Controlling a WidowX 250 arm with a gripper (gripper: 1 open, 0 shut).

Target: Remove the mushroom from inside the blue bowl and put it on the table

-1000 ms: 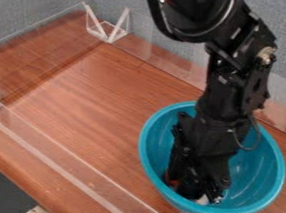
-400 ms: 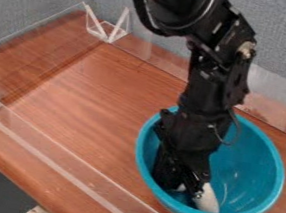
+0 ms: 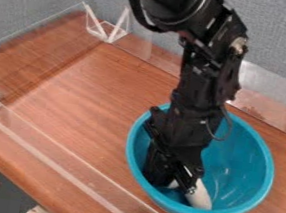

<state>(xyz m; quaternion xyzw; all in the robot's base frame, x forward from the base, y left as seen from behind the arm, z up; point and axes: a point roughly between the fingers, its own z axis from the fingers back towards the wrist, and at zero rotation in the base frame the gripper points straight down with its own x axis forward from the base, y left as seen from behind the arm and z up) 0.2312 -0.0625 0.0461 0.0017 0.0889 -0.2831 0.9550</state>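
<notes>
Fig.: single overhead-oblique view. One blue bowl (image 3: pixel 238 168), round, glossy turquoise, sits on the counter (image 3: pixel 81 89) at approx. 4 o'clock of the frame, near the clear front wall. Contents: one mushroom (image 3: pixel 198 199), lying at approx. 6 o'clock on the bowl floor; only a pale cream patch w/ a faint reddish edge shows, the rest hidden behind the black arm. One robot arm (image 3: pixel 202 47) enters from 12 o'clock and reaches straight down into the bowl; its pincer (image 3: pixel 182 185) is inside the bowl, jaws drawn narrow, w/ the tips at the mushroom. Whether they actually grip it cannot be told, since black fingers merge w/ shadow and the contact pt. is too small to make out. Counter: reddish-brown wood grain, edged w/ clear acrylic walls; one wall runs diagonally along the near side from 9 to 6 o'clock, another along the far side toward 2 o'clock. Two white brackets (image 3: pixel 107 24) stand at approx. 11 o'clock. Bowl rim at 3 o'clock lies close to the frame edge; arm top cut off at 12 o'clock.
</notes>
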